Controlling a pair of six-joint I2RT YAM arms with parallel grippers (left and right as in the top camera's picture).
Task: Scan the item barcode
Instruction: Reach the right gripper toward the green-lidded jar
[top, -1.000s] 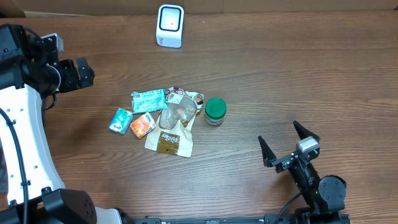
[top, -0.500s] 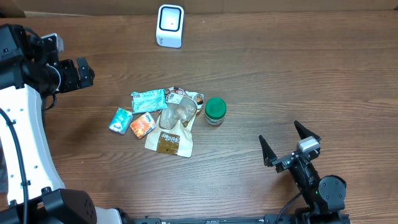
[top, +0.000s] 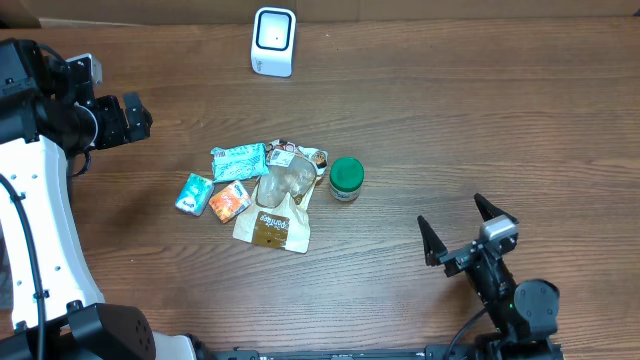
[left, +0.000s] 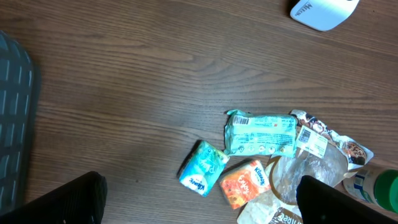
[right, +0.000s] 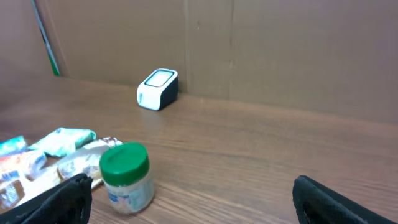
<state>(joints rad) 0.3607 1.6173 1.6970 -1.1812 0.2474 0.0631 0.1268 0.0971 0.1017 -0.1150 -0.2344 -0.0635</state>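
Right pincer (top: 449, 211) gapes fully, empty, above the near table (top: 450, 100), barely shifted over the last second. Beyond it the green-lidded jar (top: 346, 179) and the heap of packets (top: 272, 205) lie untouched. Left pincer (top: 140, 118), equally wide and empty, hangs farther off to the side. Farthest stands the barcode scanner (top: 273, 41); picking has not begun.

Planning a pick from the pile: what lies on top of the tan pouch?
A crumpled clear wrapper covers the tan pouch's upper end. Its lower half is bare. The part beneath the wrapper is obscured.
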